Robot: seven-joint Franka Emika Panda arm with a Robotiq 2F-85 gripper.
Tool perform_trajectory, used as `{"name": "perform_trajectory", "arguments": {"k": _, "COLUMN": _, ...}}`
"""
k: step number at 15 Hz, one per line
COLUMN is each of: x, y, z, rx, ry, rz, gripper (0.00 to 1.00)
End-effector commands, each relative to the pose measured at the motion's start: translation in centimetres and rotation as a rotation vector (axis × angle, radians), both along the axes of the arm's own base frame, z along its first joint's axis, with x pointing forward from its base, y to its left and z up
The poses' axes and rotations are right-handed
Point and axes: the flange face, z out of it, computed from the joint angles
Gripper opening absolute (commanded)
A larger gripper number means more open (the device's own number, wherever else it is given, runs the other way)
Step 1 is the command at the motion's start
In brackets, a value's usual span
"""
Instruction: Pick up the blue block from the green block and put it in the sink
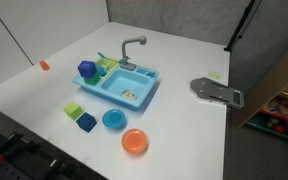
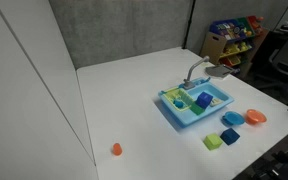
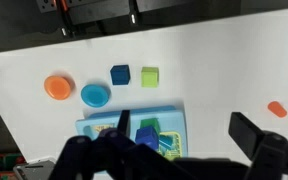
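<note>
The light blue sink (image 1: 152,82) with a grey faucet (image 1: 134,45) stands mid-table; it also shows in the other exterior view (image 2: 189,120) and the wrist view (image 3: 134,108). The dark blue block (image 1: 86,70) (image 2: 204,100) (image 3: 146,136) sits on the bright green block (image 1: 105,64) (image 3: 150,122) in the sink's side compartment. My gripper (image 3: 184,135) is open and empty, high above the sink, with its fingers either side of the sink's left part. The gripper does not show in the exterior views.
In front of the sink lie a mint-green block (image 1: 74,110) (image 3: 150,76), a dark blue cube (image 1: 86,122) (image 3: 120,74), a round blue dish (image 1: 114,119) (image 3: 95,95) and an orange dish (image 1: 134,141) (image 3: 58,87). A small orange piece (image 1: 44,65) lies apart. A grey plate (image 1: 214,92) sits by the table edge.
</note>
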Motion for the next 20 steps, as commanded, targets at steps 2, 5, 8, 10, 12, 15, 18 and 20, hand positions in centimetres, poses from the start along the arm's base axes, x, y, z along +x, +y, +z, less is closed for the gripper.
{"name": "perform_trajectory", "arguments": {"k": 2, "x": 0.3, "y": 0.0, "z": -0.1, "rx": -0.011, "ry": -0.002, "rz": -0.004, "gripper": 1.00}}
{"name": "perform_trajectory", "arguments": {"k": 5, "x": 1.9, "y": -0.3, "z": -0.4, "rx": -0.037, "ry": -0.007, "rz": -0.024, "gripper": 1.00}}
{"name": "perform_trajectory", "arguments": {"k": 8, "x": 4.3, "y": -0.7, "z": -1.1, "rx": -0.059, "ry": -0.021, "rz": -0.040, "gripper": 1.00}}
{"name": "perform_trajectory", "arguments": {"k": 10, "x": 6.2, "y": -1.1, "z": -2.0, "rx": -0.067, "ry": -0.027, "rz": -0.050, "gripper": 1.00}}
{"name": "perform_trajectory", "arguments": {"k": 12, "x": 8.3, "y": -1.8, "z": -3.3, "rx": -0.073, "ry": -0.028, "rz": -0.068, "gripper": 1.00}}
{"name": "perform_trajectory", "arguments": {"k": 15, "x": 11.5, "y": -2.9, "z": -5.2, "rx": -0.066, "ry": -0.021, "rz": -0.098, "gripper": 1.00}}
{"name": "perform_trajectory", "arguments": {"k": 18, "x": 14.6, "y": -4.0, "z": -6.7, "rx": -0.047, "ry": -0.009, "rz": -0.109, "gripper": 1.00}}
{"name": "perform_trajectory", "arguments": {"k": 20, "x": 16.7, "y": -4.8, "z": -8.1, "rx": -0.030, "ry": 0.011, "rz": -0.100, "gripper": 1.00}}
